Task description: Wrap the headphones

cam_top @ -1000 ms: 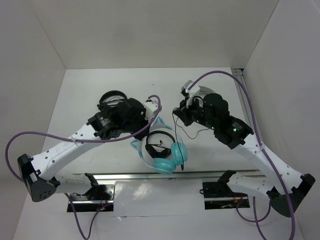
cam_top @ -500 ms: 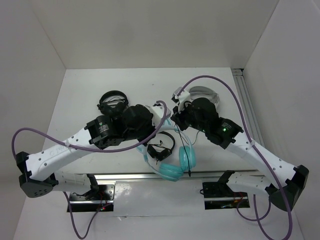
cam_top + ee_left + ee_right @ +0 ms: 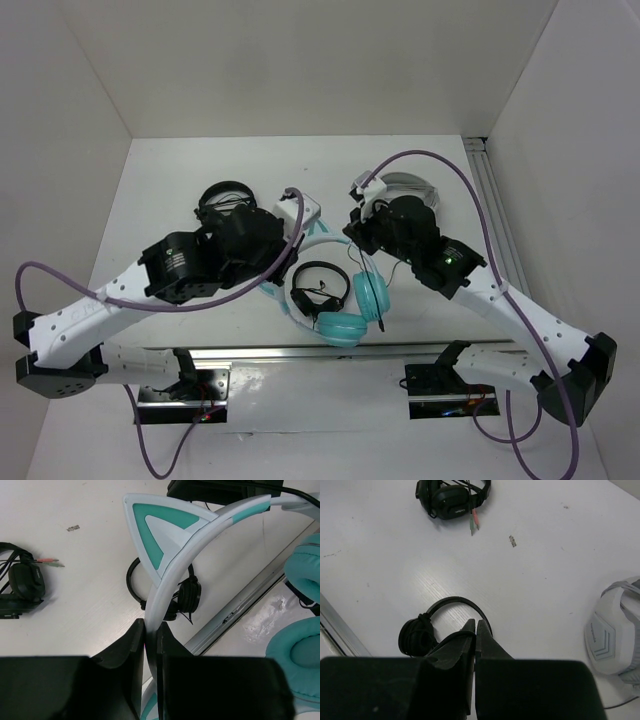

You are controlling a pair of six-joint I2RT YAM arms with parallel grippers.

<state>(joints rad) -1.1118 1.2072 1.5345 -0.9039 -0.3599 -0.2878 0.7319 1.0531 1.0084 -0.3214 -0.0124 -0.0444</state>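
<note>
The headphones (image 3: 346,312) are teal with a pale mint headband and are held up above the table's front part, both ear cups toward the right. In the left wrist view my left gripper (image 3: 151,626) is shut on the headband just below a cat ear (image 3: 152,535), and the teal cups (image 3: 302,662) show at the right. From above, the left gripper (image 3: 287,262) sits at the band's left side. My right gripper (image 3: 475,625) is shut, and the thin black cable (image 3: 451,640) runs across its left finger into the jaws. In the top view the right gripper (image 3: 360,238) hangs just behind the cups.
Small black headphones (image 3: 320,286) lie inside the teal band's arc, directly under both grippers. Larger black headphones (image 3: 226,199) sit at the back left and grey-white headphones (image 3: 412,188) at the back right. A metal rail (image 3: 260,353) runs along the front edge.
The right gripper has come down toward the headphones. The left arm has risen, lifting the headphones.
</note>
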